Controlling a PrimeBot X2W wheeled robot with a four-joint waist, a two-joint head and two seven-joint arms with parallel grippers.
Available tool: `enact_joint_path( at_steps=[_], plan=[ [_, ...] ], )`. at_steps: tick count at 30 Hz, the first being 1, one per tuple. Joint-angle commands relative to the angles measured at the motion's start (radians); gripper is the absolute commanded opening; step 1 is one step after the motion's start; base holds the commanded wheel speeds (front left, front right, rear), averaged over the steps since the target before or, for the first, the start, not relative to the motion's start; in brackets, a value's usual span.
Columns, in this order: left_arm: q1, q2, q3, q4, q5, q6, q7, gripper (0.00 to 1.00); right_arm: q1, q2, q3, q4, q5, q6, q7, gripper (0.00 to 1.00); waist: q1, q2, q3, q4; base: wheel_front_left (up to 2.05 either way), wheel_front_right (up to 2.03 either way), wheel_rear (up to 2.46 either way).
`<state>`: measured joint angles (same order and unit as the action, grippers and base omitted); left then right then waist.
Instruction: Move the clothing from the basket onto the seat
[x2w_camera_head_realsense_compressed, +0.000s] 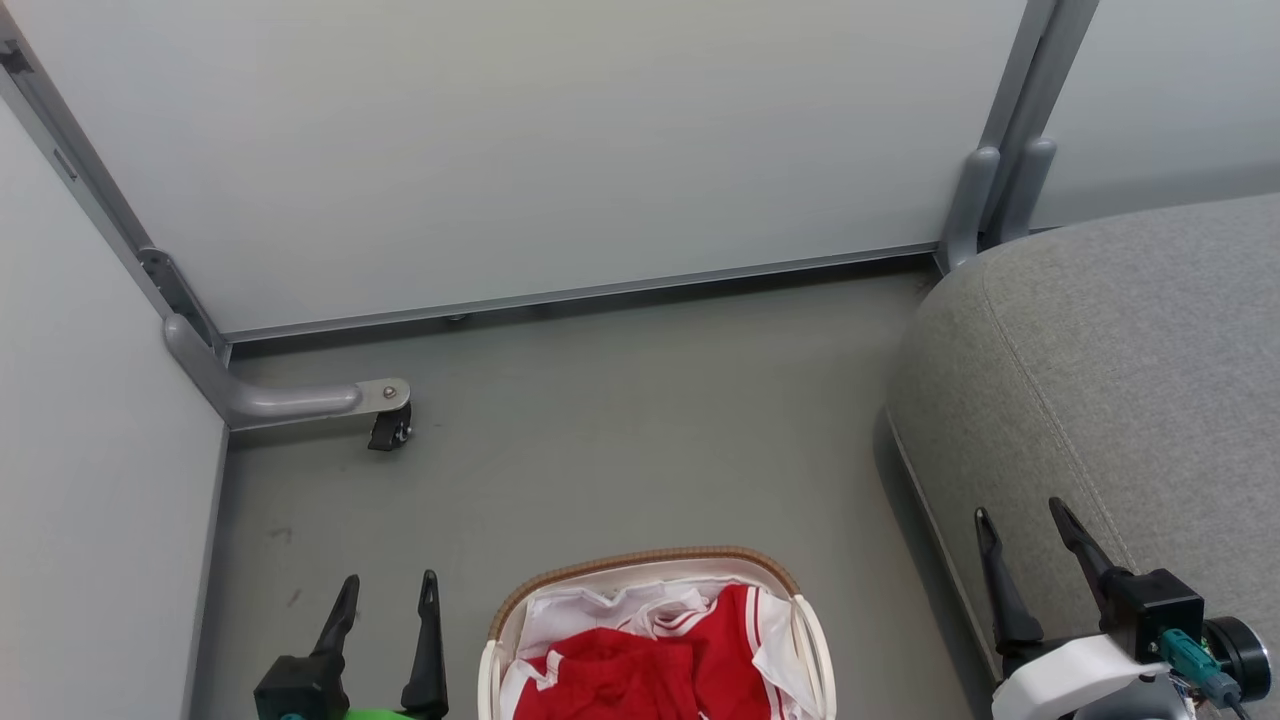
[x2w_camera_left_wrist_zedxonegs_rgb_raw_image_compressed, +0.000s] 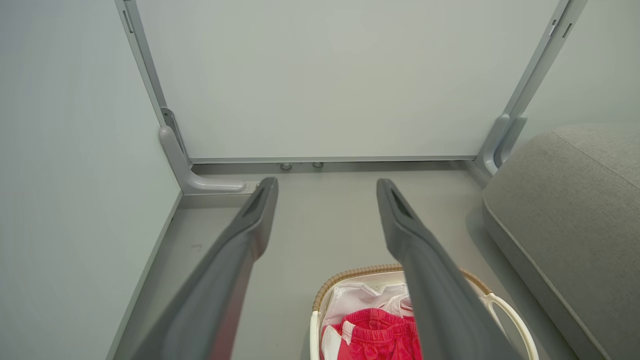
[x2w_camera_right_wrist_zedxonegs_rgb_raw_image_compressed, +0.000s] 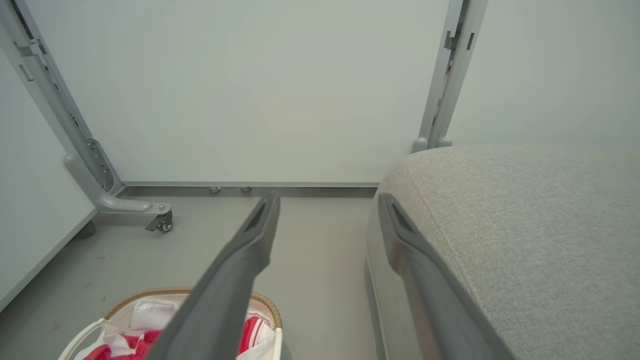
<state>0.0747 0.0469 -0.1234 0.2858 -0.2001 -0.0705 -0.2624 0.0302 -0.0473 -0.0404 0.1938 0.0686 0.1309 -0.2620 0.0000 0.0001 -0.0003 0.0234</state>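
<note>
Clothing (x2w_camera_head_realsense_compressed: 620, 670): red, bunched up inside the basket (x2w_camera_head_realsense_compressed: 640, 560), down on the floor (x2w_camera_head_realsense_compressed: 600, 420) just left of the seat (x2w_camera_head_realsense_compressed: 1120, 350). None on the seat yet. Left end effector (x2w_camera_head_realsense_compressed: 388, 580) wide apart and empty beside the basket. Right end effector (x2w_camera_head_realsense_compressed: 1020, 510) wide apart and empty by the seat's edge. Whole job left: grab, lift, carry over, drop.

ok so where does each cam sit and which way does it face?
Head view: on the head, facing forward and down at the floor; left gripper and right gripper, both open, at its bottom corners.
Left wrist view: on the left wrist, looking along its fingers at the partition, basket below.
Right wrist view: on the right wrist, along its fingers, seat at right.
Shared: all three show basket, clothing, seat.
</note>
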Motion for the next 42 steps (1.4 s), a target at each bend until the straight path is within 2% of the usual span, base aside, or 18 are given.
enact_joint_path(
  at_steps=[1,8,19,24,31,37,42],
  plan=[
    [-0.007,0.006,-0.001,-0.004,0.004,-0.005,-0.004,1.0,-0.006,-0.006,-0.001,-0.006,-0.003,0.0,-0.005,1.0,0.0,-0.0001,0.008,-0.003,0.0,0.0,0.0],
    [-0.063,0.006,-0.038,0.02,0.053,-0.019,-0.004,1.0,-0.033,-0.006,-0.005,-0.019,-0.002,0.0,-0.005,1.0,0.0,-0.0001,0.072,-0.011,0.0,0.0,0.0],
    [-0.285,0.006,-0.144,0.207,0.137,-0.052,-0.002,1.0,-0.133,-0.005,0.004,-0.04,0.013,0.0,-0.004,1.0,0.0,-0.0001,0.27,-0.056,0.0,0.0,0.0],
    [-0.415,0.013,-0.226,0.343,0.179,-0.059,-0.002,1.0,-0.2,-0.005,0.017,-0.05,0.018,0.0,-0.004,1.0,0.0,-0.0001,0.378,-0.086,0.0,0.0,0.0],
    [-0.607,0.013,-0.379,0.617,0.199,-0.061,0.013,1.0,-0.29,-0.005,0.039,-0.061,0.027,0.0,-0.003,1.0,0.0,-0.0001,0.506,-0.122,0.0,0.0,0.0],
    [-0.716,0.012,-0.53,0.79,0.178,-0.061,0.044,1.0,-0.33,-0.005,0.056,-0.065,0.039,0.0,-0.003,1.0,0.0,-0.0001,0.572,-0.15,0.0,0.0,0.0],
    [-0.782,0.015,-0.617,0.88,0.147,-0.061,0.065,1.0,-0.349,-0.005,0.067,-0.068,0.05,0.0,-0.003,1.0,0.0,-0.0001,0.617,-0.175,0.0,0.0,0.0]
  ],
)
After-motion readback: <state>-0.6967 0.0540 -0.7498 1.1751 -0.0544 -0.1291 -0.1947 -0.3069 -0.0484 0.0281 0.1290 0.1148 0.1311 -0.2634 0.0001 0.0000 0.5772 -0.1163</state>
